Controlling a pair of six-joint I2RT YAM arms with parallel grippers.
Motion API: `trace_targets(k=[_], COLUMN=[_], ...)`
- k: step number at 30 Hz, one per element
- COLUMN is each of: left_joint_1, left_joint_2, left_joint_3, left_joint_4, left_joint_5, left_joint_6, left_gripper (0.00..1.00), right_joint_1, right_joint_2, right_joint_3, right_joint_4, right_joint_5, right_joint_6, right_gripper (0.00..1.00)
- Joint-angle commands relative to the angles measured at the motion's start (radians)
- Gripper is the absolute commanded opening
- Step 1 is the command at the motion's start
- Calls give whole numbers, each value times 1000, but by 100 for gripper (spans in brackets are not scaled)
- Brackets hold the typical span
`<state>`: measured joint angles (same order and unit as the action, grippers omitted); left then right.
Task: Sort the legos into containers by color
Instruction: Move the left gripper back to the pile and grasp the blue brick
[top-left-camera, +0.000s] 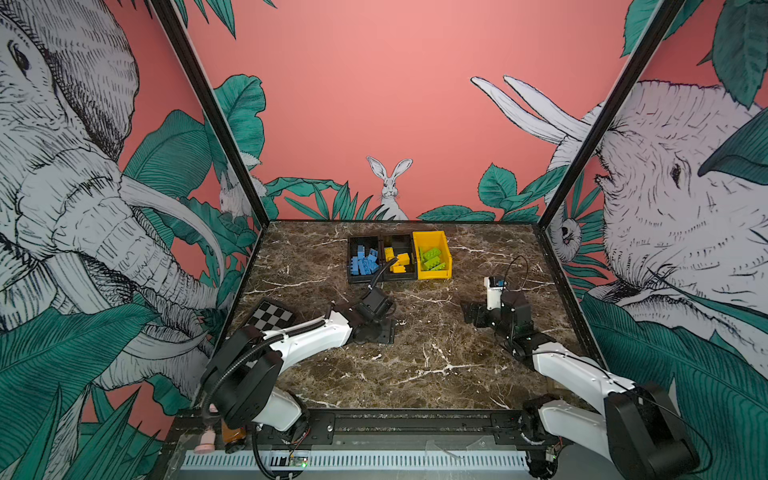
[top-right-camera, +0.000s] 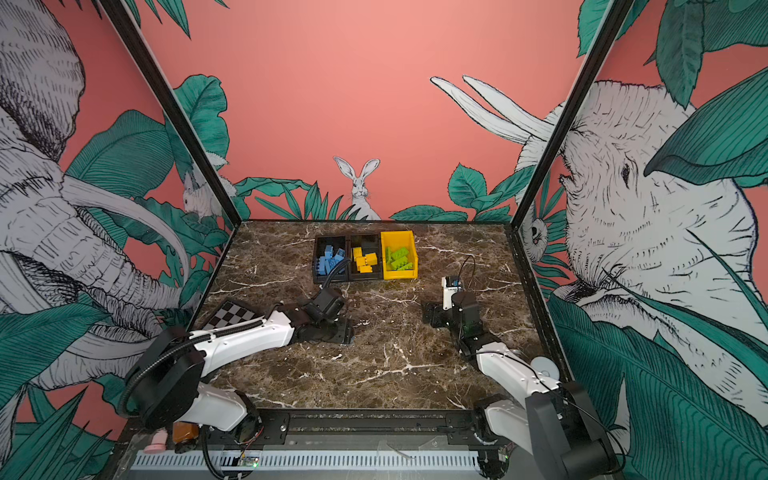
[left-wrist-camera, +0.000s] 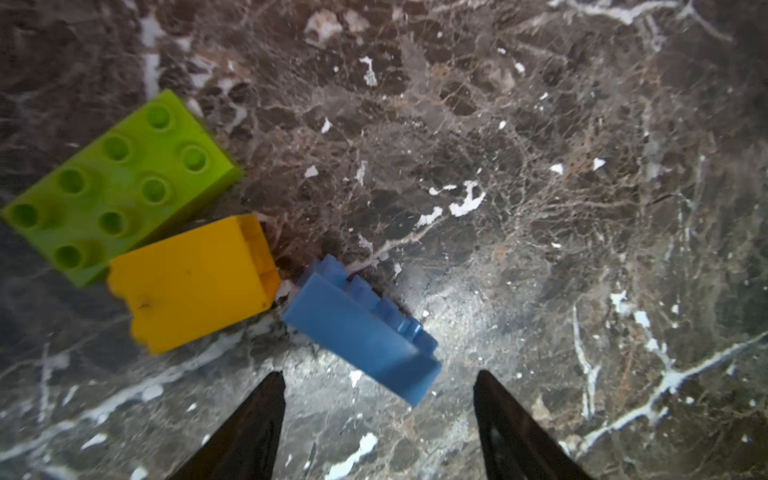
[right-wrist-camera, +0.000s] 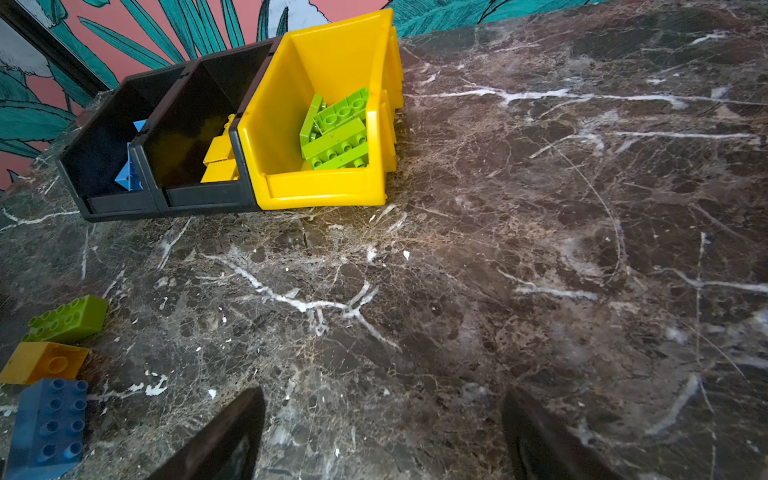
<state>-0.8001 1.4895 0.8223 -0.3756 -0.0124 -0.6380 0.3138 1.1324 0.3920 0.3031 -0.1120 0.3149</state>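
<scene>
Both wrist views show 3 loose bricks (left-wrist-camera: 195, 282), seemingly hidden in both top views; left gripper (left-wrist-camera: 379, 376) and right gripper (right-wrist-camera: 382, 392) gape empty.

Smooth plastic legos (left-wrist-camera: 124, 183) on a polished, veined marble tabletop (left-wrist-camera: 540, 208).

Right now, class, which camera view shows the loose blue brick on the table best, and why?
The left wrist view: the blue brick lies whole and close, by the open left claw. The right wrist view catches it at the frame's corner, partly cut off. Neither top view shows it.
</scene>
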Motion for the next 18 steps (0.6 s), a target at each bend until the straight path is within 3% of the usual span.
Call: trace_targets(k=[1, 9, 18], left_joint_1=[-4, -2, -3], left_joint_2=[44, 162, 221], left_joint_3=[18, 126, 173], left_joint_4=[64, 40, -7], left_joint_5=[27, -4, -23], left_joint_6=[8, 121, 172], left_gripper=[72, 66, 50], right_joint_1=[-2, -2, -2], right_joint_2=[3, -2, 1], right_joint_3=[34, 34, 35], right_joint_4=[36, 31, 29], right_joint_5=[8, 10, 10], right_joint_6=[4, 4, 2], right_gripper=[88, 88, 88])
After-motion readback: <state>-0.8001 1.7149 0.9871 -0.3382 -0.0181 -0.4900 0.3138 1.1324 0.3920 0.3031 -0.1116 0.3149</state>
